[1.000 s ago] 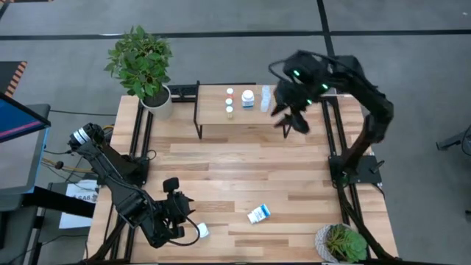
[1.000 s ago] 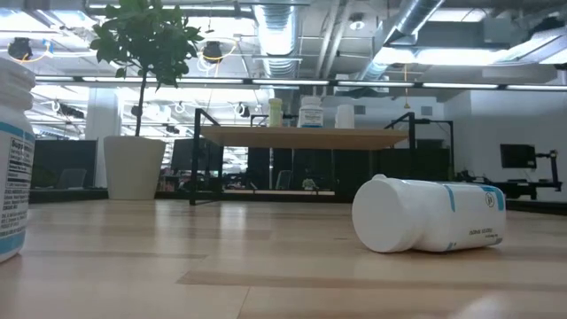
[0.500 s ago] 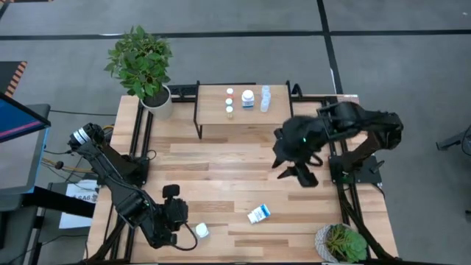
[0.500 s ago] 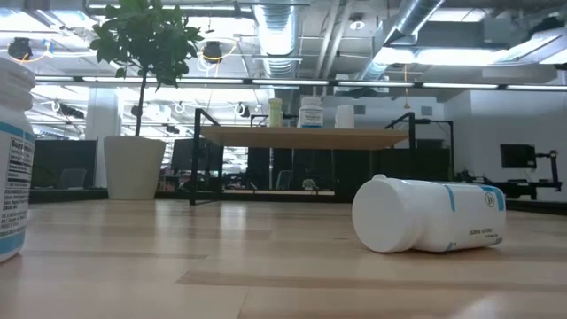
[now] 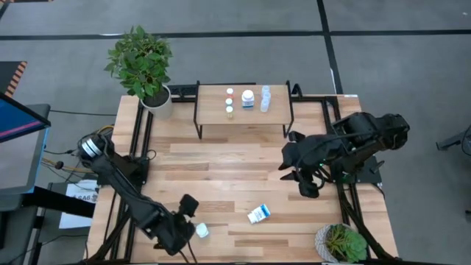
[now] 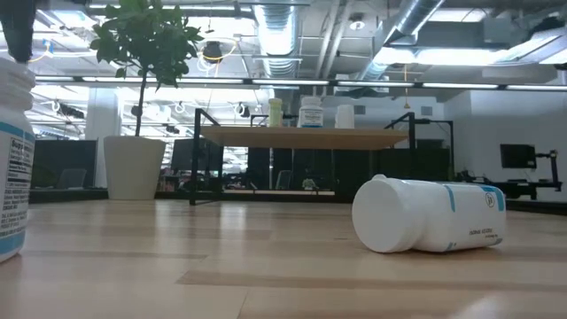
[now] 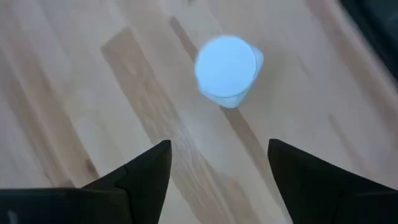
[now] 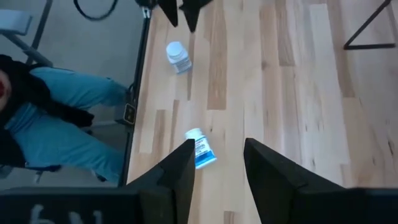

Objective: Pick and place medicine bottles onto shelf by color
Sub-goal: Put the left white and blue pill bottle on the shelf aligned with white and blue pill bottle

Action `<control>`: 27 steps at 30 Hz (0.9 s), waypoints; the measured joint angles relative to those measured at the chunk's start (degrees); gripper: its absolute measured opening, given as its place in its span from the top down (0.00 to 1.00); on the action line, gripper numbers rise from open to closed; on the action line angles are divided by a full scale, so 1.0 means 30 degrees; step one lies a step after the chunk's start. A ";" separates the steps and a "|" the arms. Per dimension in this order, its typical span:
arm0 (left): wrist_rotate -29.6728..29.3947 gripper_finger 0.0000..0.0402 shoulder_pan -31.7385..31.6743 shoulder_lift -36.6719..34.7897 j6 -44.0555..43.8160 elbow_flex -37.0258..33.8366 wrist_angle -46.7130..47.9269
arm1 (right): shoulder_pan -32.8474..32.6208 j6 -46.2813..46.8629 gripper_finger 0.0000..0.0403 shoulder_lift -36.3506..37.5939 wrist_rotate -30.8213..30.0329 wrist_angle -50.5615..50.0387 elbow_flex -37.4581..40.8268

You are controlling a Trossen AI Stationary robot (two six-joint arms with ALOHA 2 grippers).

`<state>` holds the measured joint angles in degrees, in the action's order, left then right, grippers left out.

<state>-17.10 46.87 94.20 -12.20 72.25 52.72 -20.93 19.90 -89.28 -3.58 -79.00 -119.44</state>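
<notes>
Here, the wooden table [image 5: 243, 177] fills the middle of the overhead frame, with both dark arms working above its planks. The right arm reaches in from the table's right edge, its right gripper [image 5: 307, 185] hanging over bare wood; its fingers [image 8: 177, 171] stand parted with nothing between them. Ahead of that gripper and lower on the table lies a tipped bottle [image 5: 258, 214], white with a blue-green label, resting on its side; in the right wrist view it shows just beyond the fingertips, apart from them.

The left arm stretches along the table's left side toward the near edge, where the left gripper [image 5: 190, 221] hovers just beside an upright bottle [image 5: 201, 231] with a pale cap. The left wrist camera looks down past spread, released fingers [image 7: 149, 174] at that cap, which sits ahead of the tips and clear of both; nothing is grasped.

Well away from both grippers, at the far edge, the shelf [image 5: 241, 103] carries a small row of bottles [image 5: 248, 99] standing upright on its light wood top. A potted plant [image 5: 143, 66] stands beside the shelf's left end, and a second plant [image 5: 340, 243] sits near the right arm's base corner. In the right wrist view, a person in blue trousers [image 8: 74, 118] shows beyond the table edge.
</notes>
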 joint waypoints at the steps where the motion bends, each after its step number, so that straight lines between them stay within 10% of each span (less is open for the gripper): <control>1: -0.0040 0.36 -0.0022 0.0388 0.0605 0.0000 -0.0038 | -0.0121 0.0161 0.60 0.0026 -0.0142 0.0017 -0.0006; 27: 0.3745 0.36 -0.1821 0.3719 0.6231 0.0000 -0.4409 | -0.0605 0.0358 0.63 -0.0005 -0.0418 -0.0572 -0.0012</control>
<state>-5.87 41.41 105.36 6.50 72.25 39.49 -22.74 20.97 -89.30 -4.83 -80.72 -119.48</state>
